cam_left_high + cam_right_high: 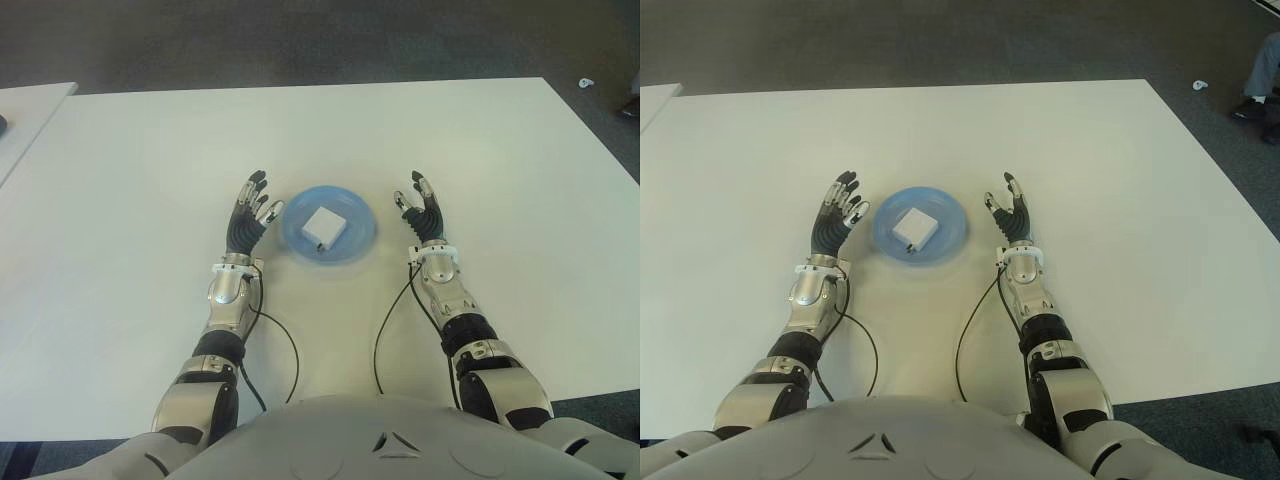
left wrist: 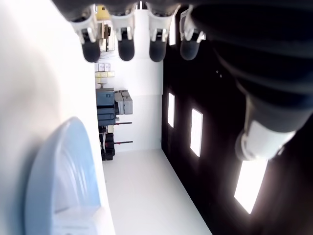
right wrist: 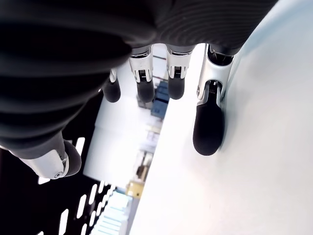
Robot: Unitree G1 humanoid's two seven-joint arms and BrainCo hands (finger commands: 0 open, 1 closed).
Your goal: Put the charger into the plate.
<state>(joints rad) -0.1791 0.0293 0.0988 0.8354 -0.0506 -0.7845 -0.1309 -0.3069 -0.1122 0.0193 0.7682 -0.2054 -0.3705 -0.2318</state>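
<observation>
Both hands, left hand [image 1: 247, 214] and right hand [image 1: 425, 215], show spread, empty fingers flanking the round blue plastic plate [image 1: 355, 243]; the white square charger [image 1: 325, 227] lies inside (its underside hidden).

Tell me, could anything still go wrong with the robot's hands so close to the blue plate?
Maybe, two things. The left hand shows right beside the round blue plate, fingers open, so a sideways swing might nudge the plate and slide it across the white table. The small white square charger lies loose in the plate, so a bump could tip it out. The right hand, open on the plate's other side, poses the same risk.
</observation>
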